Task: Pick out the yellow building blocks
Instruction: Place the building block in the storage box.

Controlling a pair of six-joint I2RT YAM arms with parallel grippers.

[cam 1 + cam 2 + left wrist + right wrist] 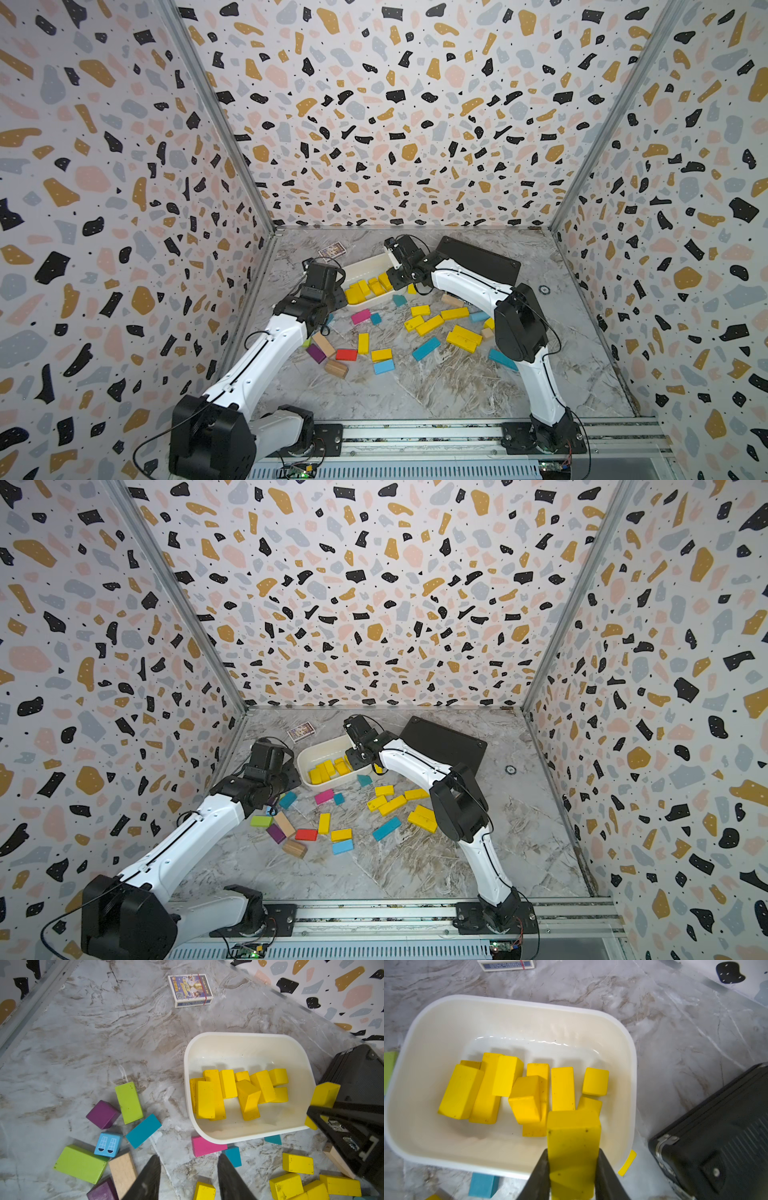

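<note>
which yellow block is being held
The yellow block clamped in the right gripper over the white tub's rim; the rest lie in it or on the table.

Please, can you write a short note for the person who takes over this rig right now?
Right end effector: shut on a yellow block, at the edge of the white bin.
Left end effector: open, empty, above the table.
Done: roughly ten yellow blocks lie in the bin.
Left: drop the held one, then collect the loose yellow blocks, about ten.
</note>
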